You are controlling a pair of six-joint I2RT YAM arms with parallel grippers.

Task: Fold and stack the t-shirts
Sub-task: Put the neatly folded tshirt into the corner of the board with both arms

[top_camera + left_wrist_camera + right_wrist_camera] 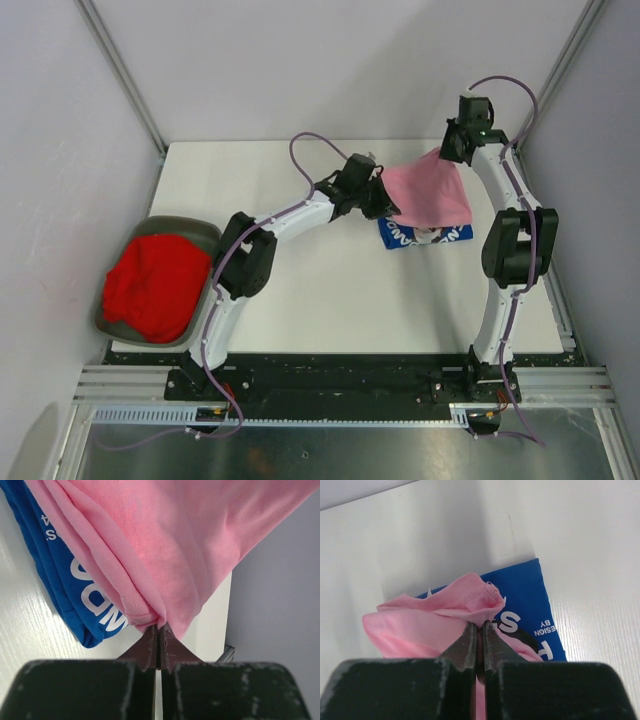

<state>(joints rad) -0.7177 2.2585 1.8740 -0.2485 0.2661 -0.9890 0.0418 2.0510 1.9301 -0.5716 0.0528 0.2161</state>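
Note:
A light pink t-shirt (pixel 428 190) hangs folded between both arms above a folded royal blue t-shirt (pixel 425 237) with white lettering on the table. My left gripper (pixel 388 207) is shut on the pink shirt's left corner (pixel 150 617); my right gripper (pixel 447 152) is shut on its far right corner (pixel 480 600). In the left wrist view the blue shirt (pixel 60 575) lies under the pink cloth (pixel 190 540), and in the right wrist view the blue shirt (pixel 530 595) shows beyond the pink cloth. A red t-shirt (pixel 155 285) lies crumpled in the grey bin.
The grey oval bin (pixel 190 228) sits at the table's left edge. The white table (pixel 330 300) is bounded by walls behind and at both sides, with metal posts (pixel 120 70) at the back corners. The arms' bases stand on the rail (pixel 340 385) at the near edge.

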